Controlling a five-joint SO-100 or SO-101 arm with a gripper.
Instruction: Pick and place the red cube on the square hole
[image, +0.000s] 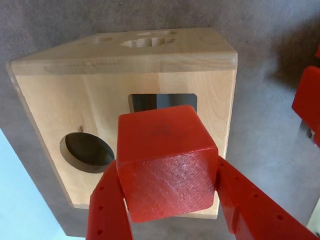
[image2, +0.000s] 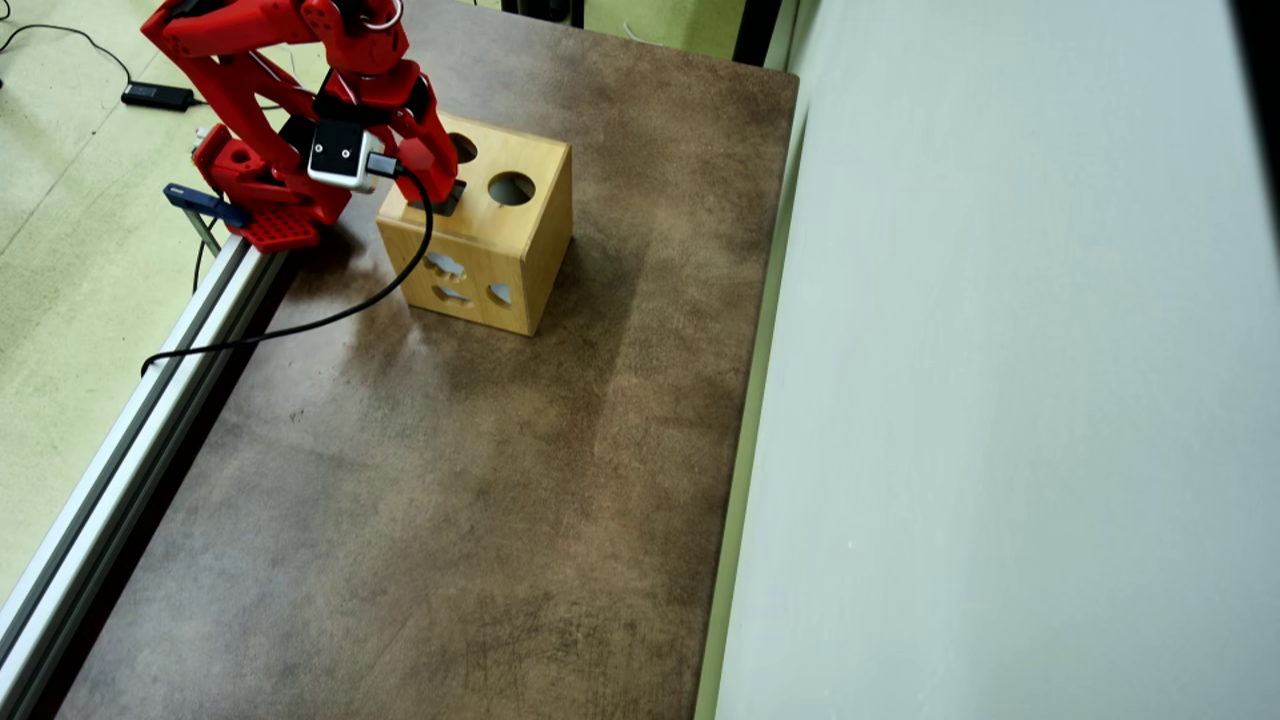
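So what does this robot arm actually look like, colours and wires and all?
The arm is bright red plastic with chunky jointed segments. Its end effector has two flat red fingers dotted with small holes. A white-and-black camera block sits near the wrist, trailing a black cable.

Sq. hole (image: 150, 101) mostly behind red cube (image: 167, 162) — fingers (image: 107, 210) cropped at btm.

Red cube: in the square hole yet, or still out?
Out. The claw holds the red cube over the square hole, partly covering it.
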